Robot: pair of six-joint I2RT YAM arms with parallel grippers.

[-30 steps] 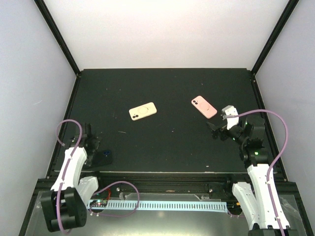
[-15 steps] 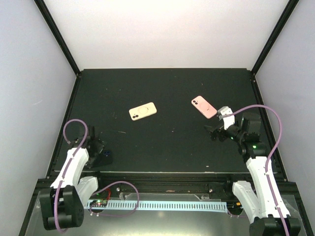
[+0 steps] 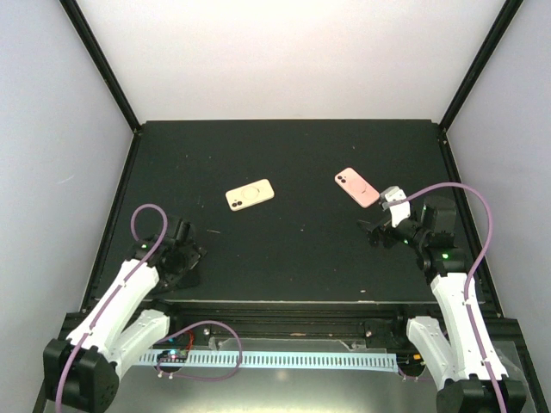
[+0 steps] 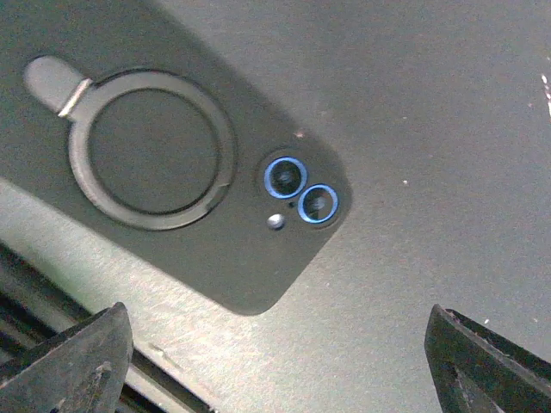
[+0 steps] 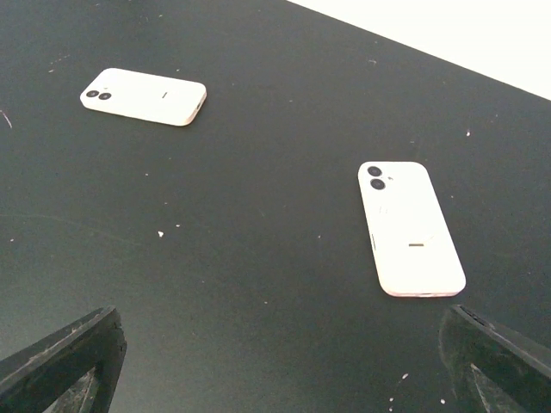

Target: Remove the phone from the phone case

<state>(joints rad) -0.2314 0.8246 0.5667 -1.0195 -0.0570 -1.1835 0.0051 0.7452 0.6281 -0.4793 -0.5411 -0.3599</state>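
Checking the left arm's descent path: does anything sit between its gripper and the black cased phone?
Nothing visible does. The black cased phone lies flat on the table, lenses up, directly before the open left gripper, bare surface around it.

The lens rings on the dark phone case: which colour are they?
The lens rings are blue; the left wrist view shows them best.

No lettering, brand mark or number is legible anywhere: the dark phone case (image 4: 172, 189), upper left in the left wrist view, the pink phone (image 3: 356, 187) and the cream phone (image 3: 250, 194) show plain backs.
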